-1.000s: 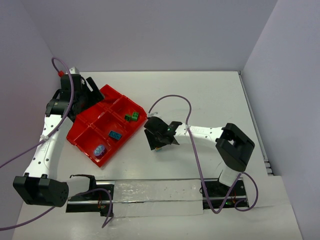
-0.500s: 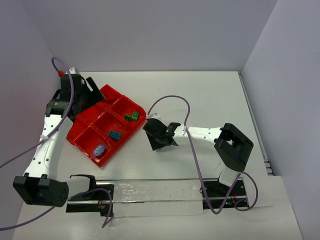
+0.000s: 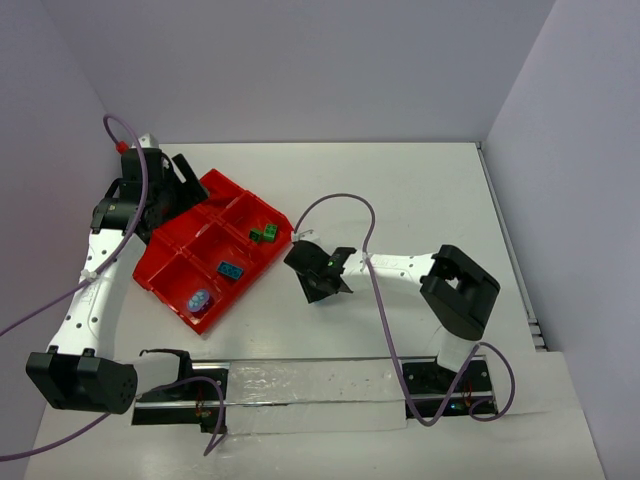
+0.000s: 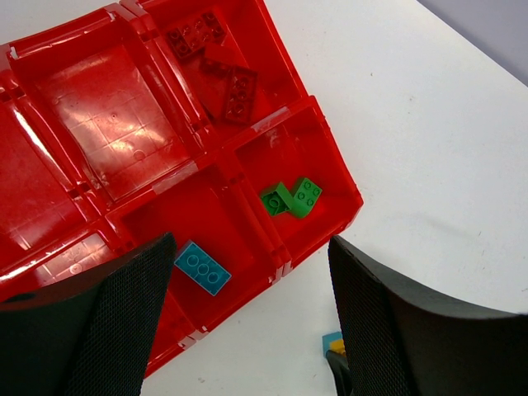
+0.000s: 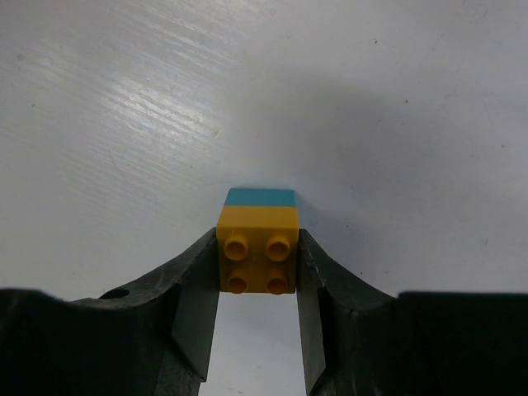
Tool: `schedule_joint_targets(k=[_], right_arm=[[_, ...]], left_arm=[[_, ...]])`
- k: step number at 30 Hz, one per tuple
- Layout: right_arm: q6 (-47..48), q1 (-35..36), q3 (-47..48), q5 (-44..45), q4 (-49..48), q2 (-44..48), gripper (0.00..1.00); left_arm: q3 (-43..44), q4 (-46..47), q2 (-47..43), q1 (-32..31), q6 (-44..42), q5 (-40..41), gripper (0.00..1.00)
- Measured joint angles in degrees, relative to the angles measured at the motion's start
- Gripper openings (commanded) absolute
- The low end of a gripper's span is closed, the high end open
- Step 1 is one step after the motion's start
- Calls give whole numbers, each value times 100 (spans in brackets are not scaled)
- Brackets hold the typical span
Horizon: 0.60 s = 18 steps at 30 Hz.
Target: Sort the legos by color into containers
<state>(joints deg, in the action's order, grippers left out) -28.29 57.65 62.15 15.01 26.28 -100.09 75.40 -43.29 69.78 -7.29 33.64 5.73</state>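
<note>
My right gripper (image 5: 257, 252) is shut on a yellow-over-teal cube (image 5: 256, 244) just above the white table. In the top view the right gripper (image 3: 316, 288) sits right of the red tray (image 3: 160, 262), with the cube hidden under it. My left gripper (image 4: 247, 326) is open and empty above the tray (image 4: 107, 107), at its far-left end in the top view (image 3: 178, 185). Green bricks (image 4: 291, 198) lie in one compartment, a teal brick (image 4: 202, 268) in the one beside it, and red bricks (image 4: 221, 62) in a far one. The cube also shows in the left wrist view (image 4: 332, 341).
A blue-purple piece (image 3: 200, 299) lies in the tray's near corner compartment. Grey walls close the table at the back and on both sides. A clear strip (image 3: 310, 385) runs between the arm bases along the near edge.
My right gripper has shifted a little to the left, toward the tray, and has just closed on the cube. The left arm has not moved.
</note>
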Motion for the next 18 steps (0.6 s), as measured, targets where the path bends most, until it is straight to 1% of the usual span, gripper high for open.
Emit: schedule_joint_targets(k=[1,5,7,10,12,16,18], right_arm=[[1,2,26,17,42,0,0],[25,-2,241,-19,248,66,0],[51,-42,381,-168,328,217,0],[76,-280,543,-805,333,611,0],[71,-652,605,-1409,296,909,0],[-39,-1592,653,-2501,218,1391,0],[-107,-1942,681,-3015,206,1522,0]], left_arm=[[0,0,0,0,-12,-2,82],[0,14,0,0,-205,-139,80],[-6,50,0,-4,-424,-516,82],[-21,117,0,-169,-780,-1249,82],[-35,152,0,-526,-1004,-1517,82],[-37,173,40,-1504,-1446,-1960,80],[-50,178,66,-1806,-1657,-2208,79]])
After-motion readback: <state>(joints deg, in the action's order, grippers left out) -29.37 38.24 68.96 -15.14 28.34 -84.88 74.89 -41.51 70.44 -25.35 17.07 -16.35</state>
